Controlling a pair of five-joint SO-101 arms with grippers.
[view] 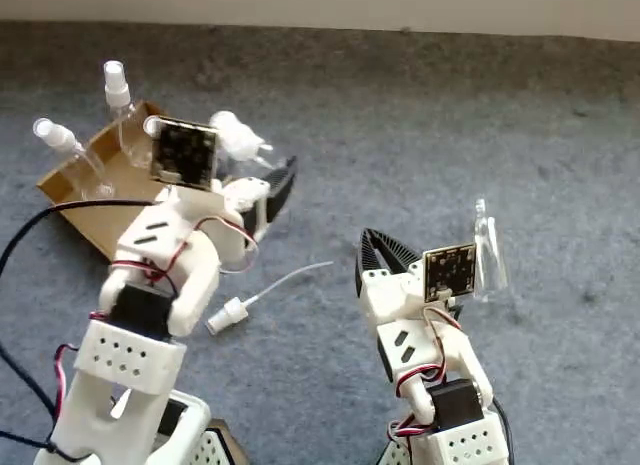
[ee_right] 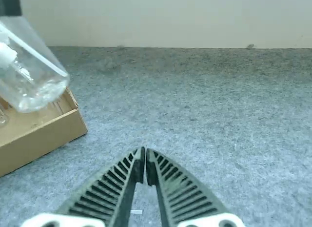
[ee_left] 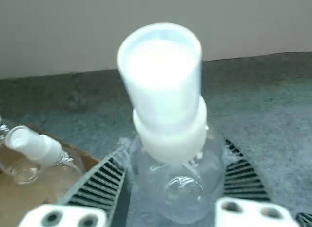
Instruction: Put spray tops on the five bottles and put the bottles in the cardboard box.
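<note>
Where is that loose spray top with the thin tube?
In the high view the loose spray top lies on the grey carpet between the two arms, right beside the left arm.

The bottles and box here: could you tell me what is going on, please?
The left pincer holds a capped bottle near the cardboard box, where three capped bottles sit. The right pincer is shut and empty. An uncapped bottle lies on the carpet near it, and a loose spray top lies between the arms.
</note>
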